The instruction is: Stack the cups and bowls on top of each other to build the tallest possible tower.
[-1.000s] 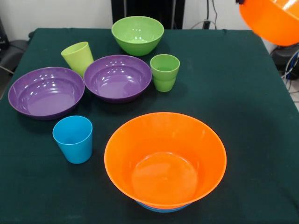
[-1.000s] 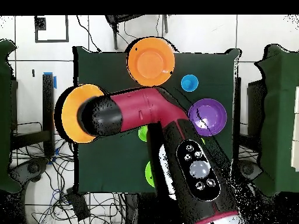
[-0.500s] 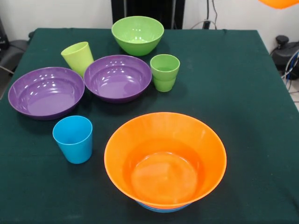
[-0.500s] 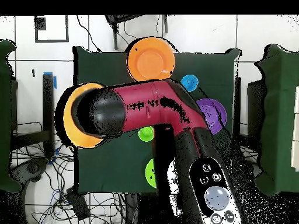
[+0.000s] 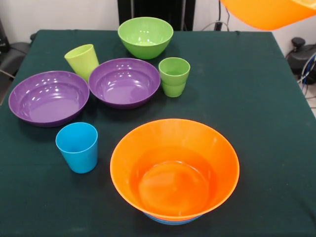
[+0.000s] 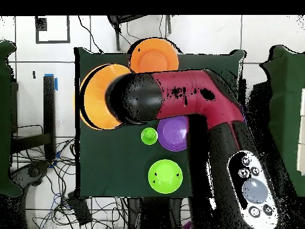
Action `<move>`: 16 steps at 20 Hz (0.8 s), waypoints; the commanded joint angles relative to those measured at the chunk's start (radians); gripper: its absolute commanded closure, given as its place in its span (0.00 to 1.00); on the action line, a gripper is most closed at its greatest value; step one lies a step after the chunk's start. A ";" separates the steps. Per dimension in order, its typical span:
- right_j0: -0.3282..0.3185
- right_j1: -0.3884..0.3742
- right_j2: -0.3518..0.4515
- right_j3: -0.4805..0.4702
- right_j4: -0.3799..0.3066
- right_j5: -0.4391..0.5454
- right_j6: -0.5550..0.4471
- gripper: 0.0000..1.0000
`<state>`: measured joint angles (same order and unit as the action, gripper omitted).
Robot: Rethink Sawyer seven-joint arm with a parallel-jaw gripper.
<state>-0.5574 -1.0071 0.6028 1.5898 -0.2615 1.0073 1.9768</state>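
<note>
Big orange bowl (image 5: 269,12) hung aloft beneath arm's end (image 6: 134,99); gripper hidden, grip state unclear. Second orange bowl (image 5: 174,168) sat on table (image 5: 256,89).

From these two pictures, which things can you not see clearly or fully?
- The gripper: the front view does not reach it, and in the overhead view the arm covers it, so open or shut is unknown.
- The carried orange bowl: cut by the top edge in the front view.
- The blue bowl under the near orange bowl: only a thin edge shows.
- The sky blue cup: hidden under the arm in the overhead view.
</note>
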 commanded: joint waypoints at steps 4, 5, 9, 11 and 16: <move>-0.028 0.222 0.029 -0.245 -0.110 0.053 -0.241 1.00; -0.026 0.249 0.034 -0.291 -0.124 0.066 -0.264 1.00; -0.011 0.327 0.060 -0.434 -0.173 0.098 -0.341 1.00; -0.007 0.370 0.081 -0.495 -0.192 0.094 -0.390 1.00; 0.011 0.483 0.119 -0.627 -0.233 0.048 -0.446 1.00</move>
<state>-0.5763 -0.6630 0.6543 1.1471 -0.4093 1.0079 1.9105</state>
